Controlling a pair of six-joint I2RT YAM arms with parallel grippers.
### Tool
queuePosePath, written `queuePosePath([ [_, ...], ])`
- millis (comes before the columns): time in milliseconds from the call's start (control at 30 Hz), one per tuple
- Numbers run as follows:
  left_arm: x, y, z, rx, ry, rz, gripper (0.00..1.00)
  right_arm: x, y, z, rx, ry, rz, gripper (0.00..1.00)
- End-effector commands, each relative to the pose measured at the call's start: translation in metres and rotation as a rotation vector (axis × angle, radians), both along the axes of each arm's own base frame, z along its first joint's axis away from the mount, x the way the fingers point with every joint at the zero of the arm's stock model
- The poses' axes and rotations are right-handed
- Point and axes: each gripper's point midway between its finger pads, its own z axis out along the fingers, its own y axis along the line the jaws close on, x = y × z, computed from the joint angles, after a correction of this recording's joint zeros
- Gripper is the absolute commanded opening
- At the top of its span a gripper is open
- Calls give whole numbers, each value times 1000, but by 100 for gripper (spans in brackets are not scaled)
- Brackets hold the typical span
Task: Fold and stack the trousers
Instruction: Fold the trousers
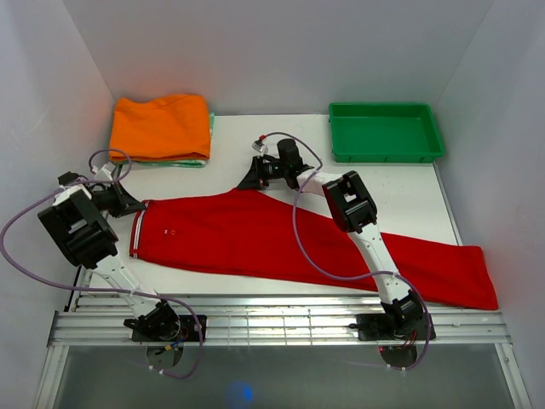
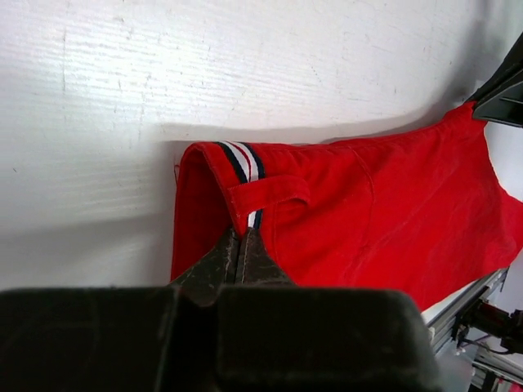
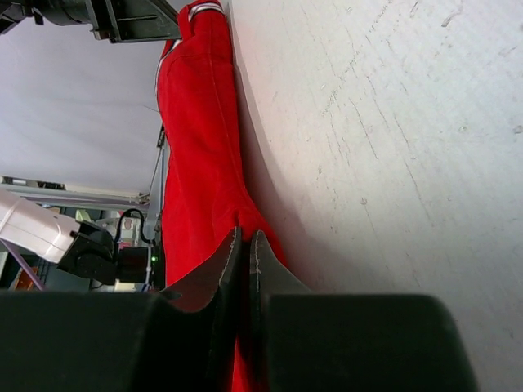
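Red trousers [image 1: 281, 239] lie spread across the white table, waistband at the left, leg end at the right front. My left gripper [image 1: 134, 204] is shut on the waistband [image 2: 245, 175], by its striped trim and belt loop. My right gripper [image 1: 253, 179] is shut on the trousers' far edge near the crotch [image 3: 245, 220], pinching a small fold of red cloth. A folded orange garment [image 1: 160, 126] lies at the back left on top of a folded green one.
A green tray [image 1: 386, 131] stands at the back right. White walls close in the table on three sides. A metal rail [image 1: 281, 324] runs along the near edge by the arm bases.
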Motion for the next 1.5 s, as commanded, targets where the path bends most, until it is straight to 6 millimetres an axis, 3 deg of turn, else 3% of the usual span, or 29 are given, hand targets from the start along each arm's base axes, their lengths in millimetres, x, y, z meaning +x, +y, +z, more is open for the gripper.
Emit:
queuePosePath([
  [0, 18, 43, 20, 206, -123, 27, 0, 15, -10, 20, 23, -96, -26, 8],
  [167, 25, 60, 19, 298, -136, 19, 0, 17, -5, 19, -1, -157, 5, 8],
  [200, 26, 61, 22, 309, -148, 10, 1, 20, -1, 30, 8, -195, 22, 20],
  [233, 28, 62, 25, 321, -162, -2, 9, 20, -1, 27, -6, -202, 32, 35],
  [300, 29, 64, 32, 332, -169, -13, 32, 19, -5, 28, -35, -246, 45, 64],
  [333, 32, 68, 44, 357, -188, -9, 49, 25, -9, 40, -56, -290, 19, 88],
  [400, 36, 74, 61, 407, -219, -3, 64, 34, -27, 40, -125, -354, 5, 98],
  [433, 38, 79, 73, 441, -239, 4, 94, 39, -36, 56, -145, -402, -15, 98],
  [467, 40, 81, 92, 480, -277, 10, 98, 47, -48, 60, -178, -435, -38, 97],
  [533, 41, 82, 115, 525, -330, 7, 98, 57, -71, 76, -275, -563, -66, 90],
  [600, 42, 78, 152, 586, -425, -12, 98, 65, -92, 89, -347, -702, -73, 90],
  [633, 42, 68, 165, 576, -481, -46, 98, 60, -101, 118, -352, -766, -81, 90],
  [700, 31, 47, 194, 588, -582, -106, 98, 55, -126, 119, -420, -819, -98, 90],
  [733, 27, 38, 201, 559, -605, -99, 98, 54, -138, 151, -435, -898, -147, 90],
  [800, 17, 11, 213, 459, -657, -103, 98, 57, -171, 147, -551, -866, -235, 90],
  [833, 13, -1, 215, 420, -677, -136, 98, 48, -182, 170, -543, -908, -244, 90],
  [867, 8, -28, 210, 352, -669, -202, 98, 42, -203, 167, -561, -867, -234, 90],
  [900, 10, -44, 199, 359, -623, -240, 98, 34, -211, 175, -541, -847, -214, 90],
  [933, 7, -99, 179, 357, -551, -399, 98, 33, -230, 181, -558, -823, -221, 90],
  [1000, -3, -130, 139, 415, -459, -481, 98, 6, -258, 169, -632, -662, -168, 90],
  [1033, -9, -147, 141, 390, -467, -465, 98, -6, -271, 169, -645, -616, -153, 90],
  [1067, -10, -173, 134, 383, -493, -520, 98, -15, -299, 159, -676, -563, -162, 90],
  [1133, -25, -204, 92, 392, -369, -591, 92, -60, -334, 131, -754, -444, -133, 92],
  [1167, -28, -208, 79, 374, -314, -572, 89, -71, -360, 120, -788, -420, -136, 93],
  [1200, -32, -212, 67, 371, -272, -577, 86, -94, -374, 113, -833, -367, -117, 99],
  [1233, -38, -218, 55, 353, -230, -580, 84, -120, -400, 89, -853, -253, -125, 100],
  [1333, -48, -211, 26, 347, -99, -536, 82, -159, -433, 62, -940, -199, -116, 94],
  [1367, -50, -208, 17, 354, -68, -526, 81, -181, -443, 40, -973, -131, -104, 94],
  [1467, -54, -191, -3, 415, 6, -476, 80, -204, -467, 4, -1087, -76, -100, 90],
])
